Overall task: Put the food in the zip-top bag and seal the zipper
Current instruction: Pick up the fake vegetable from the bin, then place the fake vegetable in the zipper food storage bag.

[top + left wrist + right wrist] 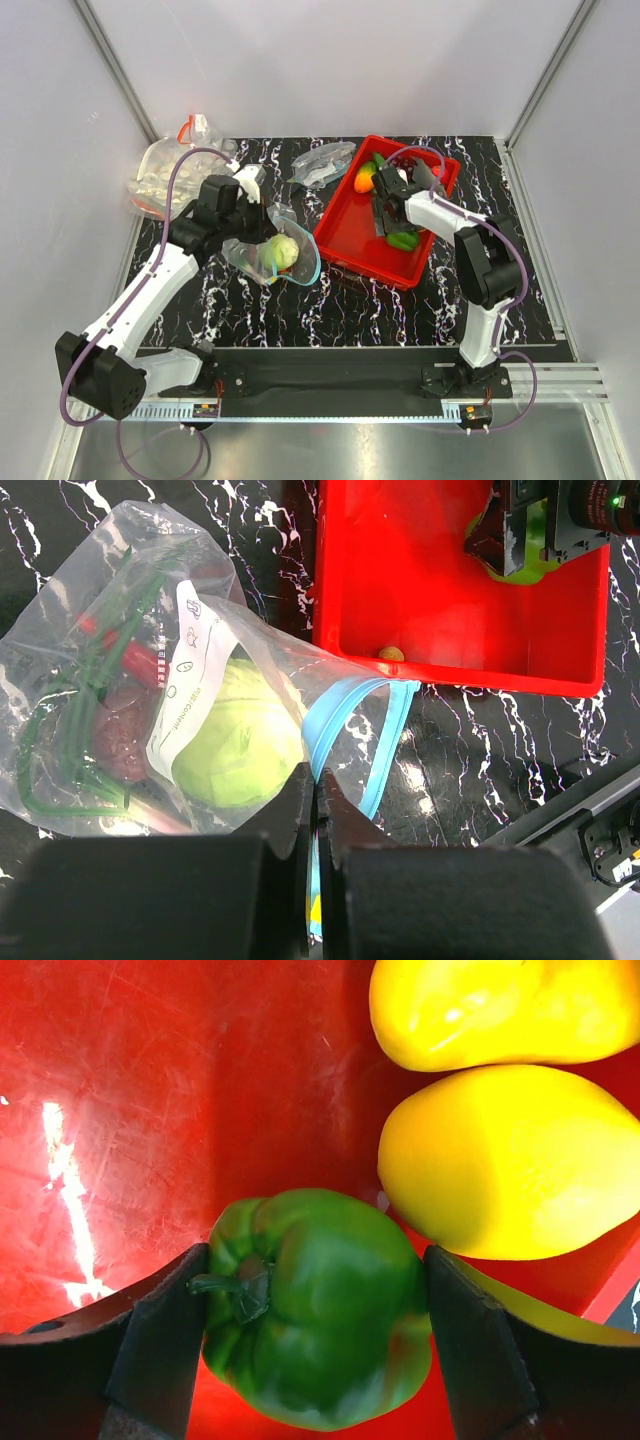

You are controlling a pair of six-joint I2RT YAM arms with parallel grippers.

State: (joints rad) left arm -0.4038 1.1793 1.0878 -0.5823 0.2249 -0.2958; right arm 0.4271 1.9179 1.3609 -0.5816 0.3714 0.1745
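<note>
Black marbled desk [300,310] under both arms. We log left tool [316,780] pinched tight on zipper [345,715] of zip-top bag [90,630], just left of red tray [350,240]. Pale green cabbage [235,745] and red chilli [135,658] inside bag. Right tool [315,1300] down in tray, pads against both sides of bell pepper [330,1330]. Two yellow pieces [500,1175] just beyond. Bag of white pieces [165,175] far left.

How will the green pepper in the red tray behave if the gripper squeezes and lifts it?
The green pepper looks glossy, so it may slip between the fingers. Being rounded, it could roll against the yellow fruit beside it.
</note>
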